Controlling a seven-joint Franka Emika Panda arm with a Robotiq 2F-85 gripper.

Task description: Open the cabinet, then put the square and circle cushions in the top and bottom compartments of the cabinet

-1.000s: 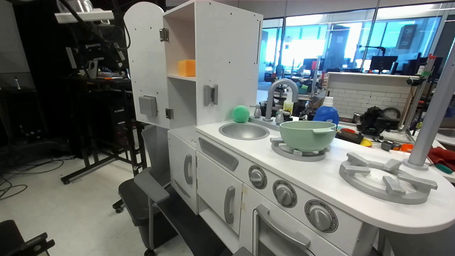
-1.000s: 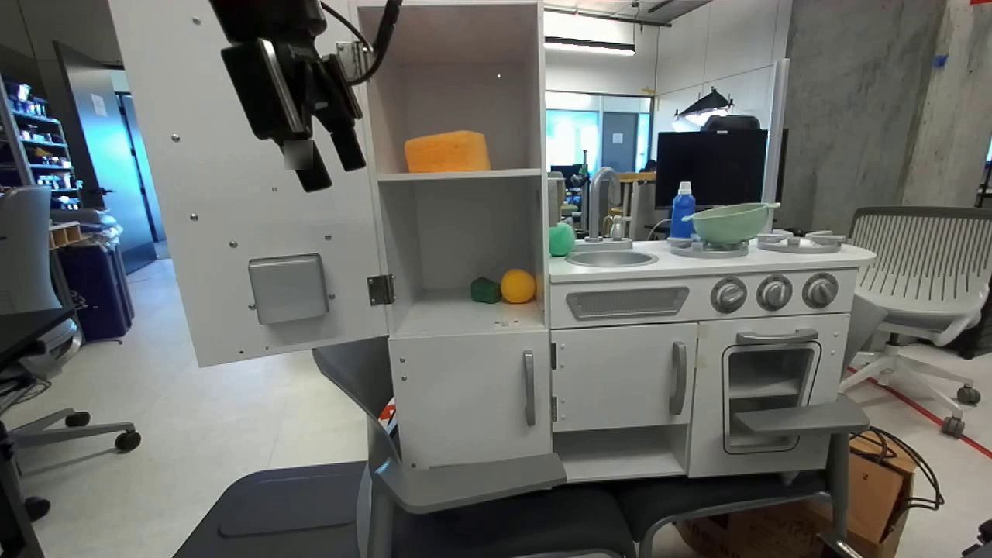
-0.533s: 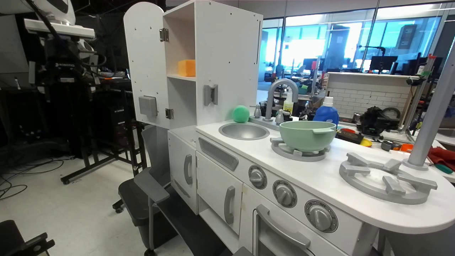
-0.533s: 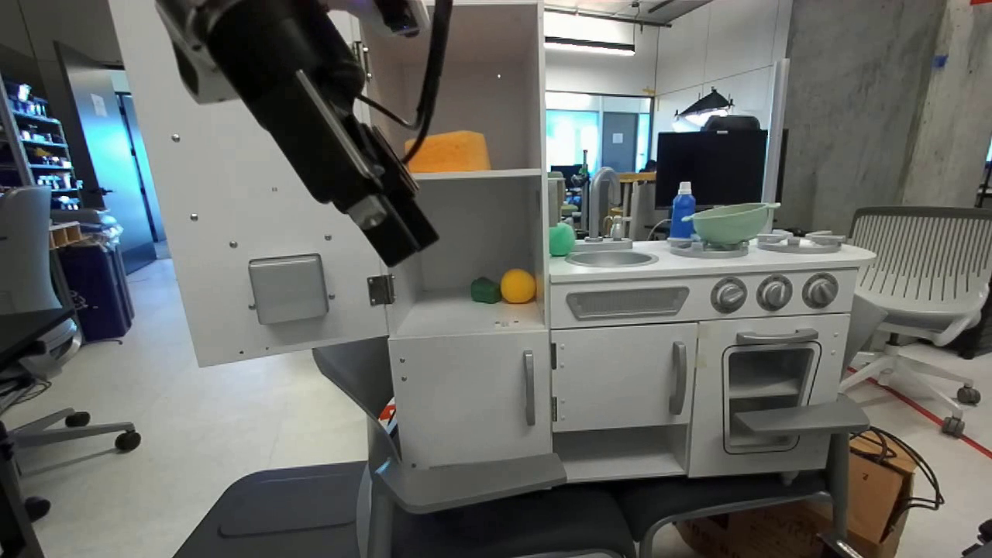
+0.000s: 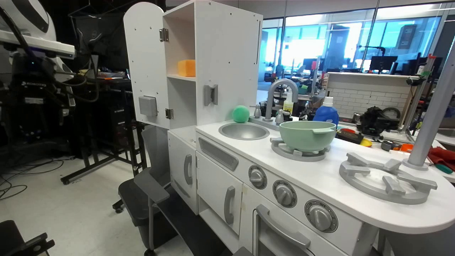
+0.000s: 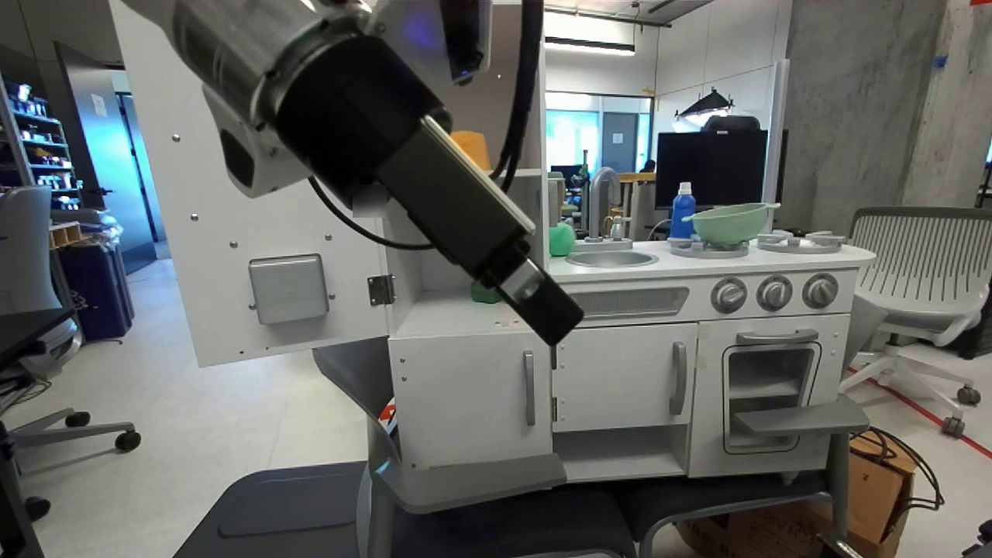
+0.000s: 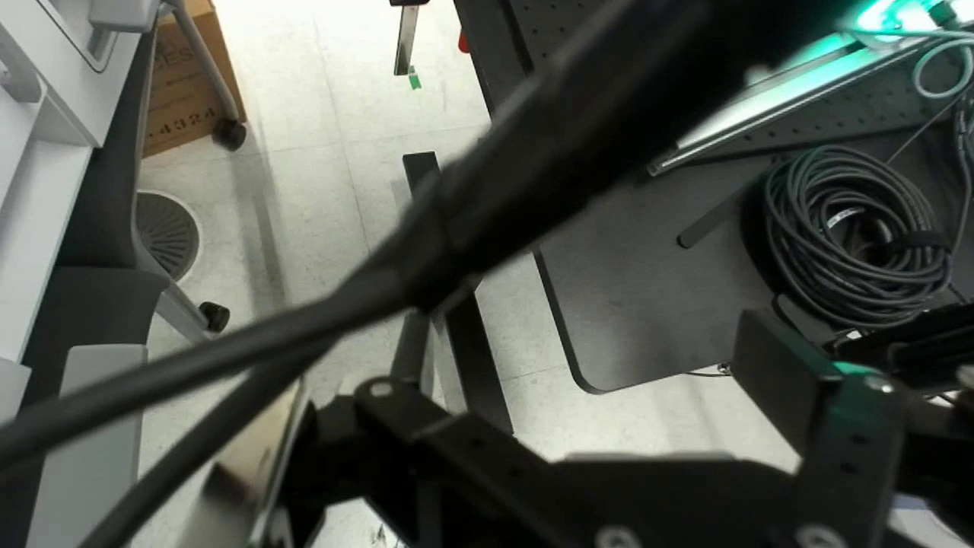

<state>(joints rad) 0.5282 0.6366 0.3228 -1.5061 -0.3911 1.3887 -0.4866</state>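
The white cabinet [image 5: 227, 46] has its tall door [image 5: 147, 64] swung wide open, seen in both exterior views. An orange block-shaped cushion [image 5: 187, 68] sits on the upper shelf; in an exterior view its right part [image 6: 471, 149] shows behind my arm. A small dark green piece [image 6: 485, 294] lies in the lower compartment [image 6: 442, 311]. The yellow ball beside it is hidden behind my gripper. My gripper [image 6: 550, 306] points down and right, in front of the cabinet and away from it. In the wrist view the gripper [image 7: 601, 380] has its jaws apart with nothing between them.
A green ball [image 5: 240, 113] sits by the sink [image 5: 244, 131]. A green bowl [image 5: 307, 136] stands on a burner. Grey chairs [image 6: 480, 480] stand before the cabinet. In the wrist view, a dark table [image 7: 647, 304] holds coiled cable [image 7: 856, 236], and a black cable crosses the picture.
My arm has moved away from the open door and cabinet, down and right in an exterior view, now covering the yellow ball. The door, orange cushion and green piece have not moved.
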